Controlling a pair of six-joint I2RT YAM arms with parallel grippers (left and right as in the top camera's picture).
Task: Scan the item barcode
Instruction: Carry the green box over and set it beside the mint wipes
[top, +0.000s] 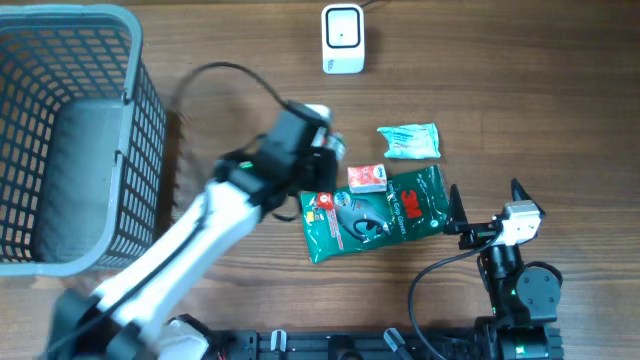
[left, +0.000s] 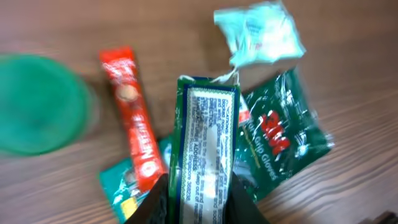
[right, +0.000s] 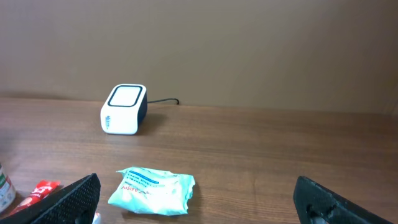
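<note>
My left gripper (left: 199, 208) is clamping the near end of the packet (left: 206, 137), holding it above the table (left: 74, 25), over a red sachet (left: 134, 124) and a green gloves bag (left: 283, 140). Its long axis is running straight out from my fingers, with the far end pointing toward a pale pack (left: 261, 34). It is showing a white panel of small print inside a glossy dark green border. My right gripper (right: 199, 214) is hanging wide open, facing the scanner (right: 124, 109). The table is showing brown wood grain, and a plain brownish wall is rising behind it.
</note>
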